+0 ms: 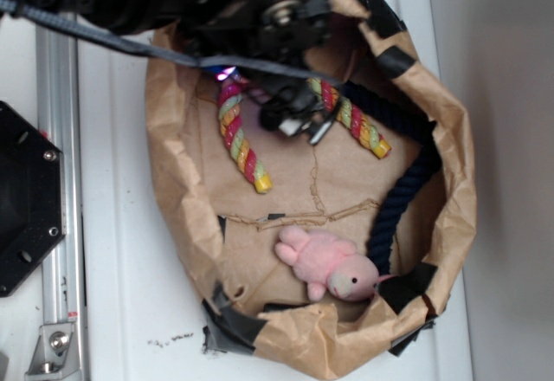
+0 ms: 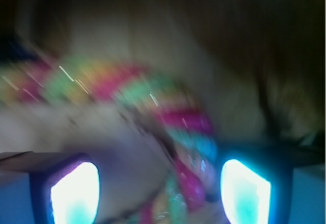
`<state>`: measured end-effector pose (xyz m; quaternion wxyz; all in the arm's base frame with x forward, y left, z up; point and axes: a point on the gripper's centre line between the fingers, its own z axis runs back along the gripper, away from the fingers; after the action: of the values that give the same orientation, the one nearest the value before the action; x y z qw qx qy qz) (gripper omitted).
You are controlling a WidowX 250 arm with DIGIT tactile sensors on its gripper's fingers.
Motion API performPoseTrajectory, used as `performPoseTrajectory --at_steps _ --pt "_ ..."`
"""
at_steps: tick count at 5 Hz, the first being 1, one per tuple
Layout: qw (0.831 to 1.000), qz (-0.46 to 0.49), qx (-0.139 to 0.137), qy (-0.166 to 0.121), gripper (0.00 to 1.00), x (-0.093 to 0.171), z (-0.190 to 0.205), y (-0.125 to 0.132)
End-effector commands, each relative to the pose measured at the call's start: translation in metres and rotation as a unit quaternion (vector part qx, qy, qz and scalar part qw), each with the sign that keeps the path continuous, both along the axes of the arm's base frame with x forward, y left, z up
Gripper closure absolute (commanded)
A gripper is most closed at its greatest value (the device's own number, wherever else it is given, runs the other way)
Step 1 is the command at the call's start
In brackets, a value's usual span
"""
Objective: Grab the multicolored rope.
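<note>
The gripper (image 1: 299, 121) hung low over the top of the arch of the multicolored rope (image 1: 241, 141), inside the crumpled brown paper nest (image 1: 177, 182). In the blurred wrist view its two lit fingers (image 2: 76, 193) stood apart, with a stretch of rope between them but not yet pinched, so the grasp looked lined up, with closing and lifting still to do. The rope was thick and twisted in pink, yellow and green, its yellow-tipped legs splaying down either side of the gripper. A dark navy rope (image 1: 407, 182) curved beyond the right leg, and a pink plush toy (image 1: 329, 264) lay well below.
</note>
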<state>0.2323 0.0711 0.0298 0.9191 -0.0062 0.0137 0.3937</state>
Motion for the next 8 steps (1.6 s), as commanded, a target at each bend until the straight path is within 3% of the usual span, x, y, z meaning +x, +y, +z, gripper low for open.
performPoseTrajectory --at_steps 1,2,4,5,8 --pt "0.999 -0.017 0.004 -0.034 1.0 -0.014 -0.023 0.055" --pt "0.998 -0.034 0.024 -0.037 1.0 -0.01 -0.019 0.048" --pt "0.997 -0.039 0.067 -0.006 1.0 -0.001 -0.026 0.038" --pt "0.996 -0.052 0.071 0.0 1.0 0.004 -0.023 0.032" --pt "0.986 -0.153 0.041 -0.042 1.0 0.04 0.033 -0.034"
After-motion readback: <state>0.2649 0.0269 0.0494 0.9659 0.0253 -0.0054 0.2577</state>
